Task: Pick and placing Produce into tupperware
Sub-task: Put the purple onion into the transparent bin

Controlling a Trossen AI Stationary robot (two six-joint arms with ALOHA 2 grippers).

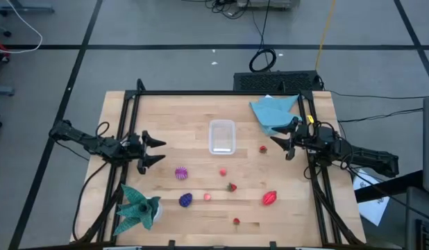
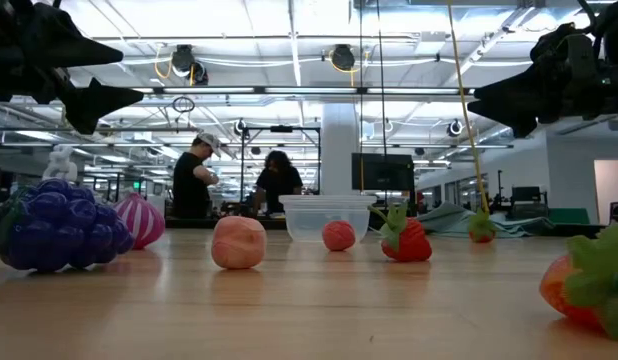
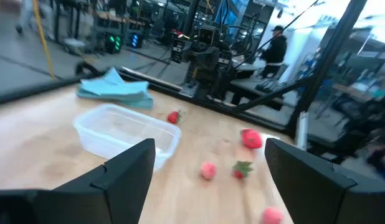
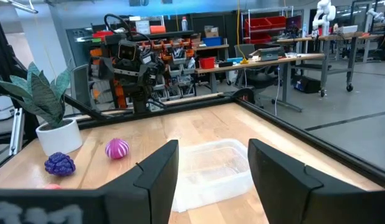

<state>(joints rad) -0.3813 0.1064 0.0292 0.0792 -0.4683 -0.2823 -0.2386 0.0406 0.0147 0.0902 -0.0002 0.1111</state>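
The clear tupperware tub (image 1: pixel 222 137) stands on the table's far middle, with nothing in it as far as I can see; the left wrist view also has the tub (image 3: pixel 124 134). Toy fruits lie scattered on the wood: an oval red one (image 1: pixel 270 198), small red ones (image 1: pixel 263 148) (image 1: pixel 232 186) (image 1: pixel 237 221), pink ones (image 1: pixel 223 172) (image 1: pixel 207 196), a striped pink-purple ball (image 1: pixel 181 173) and purple grapes (image 1: pixel 185 200). My left gripper (image 1: pixel 159 151) hovers open above the table's left side. My right gripper (image 1: pixel 275 142) hovers open right of the tub.
A light blue cloth (image 1: pixel 273 112) lies at the far right corner. A teal-green plant-like thing in a white pot (image 1: pixel 139 208) stands near the near-left corner. A black frame (image 1: pixel 221 93) rims the table. People stand in the room beyond (image 2: pixel 194 180).
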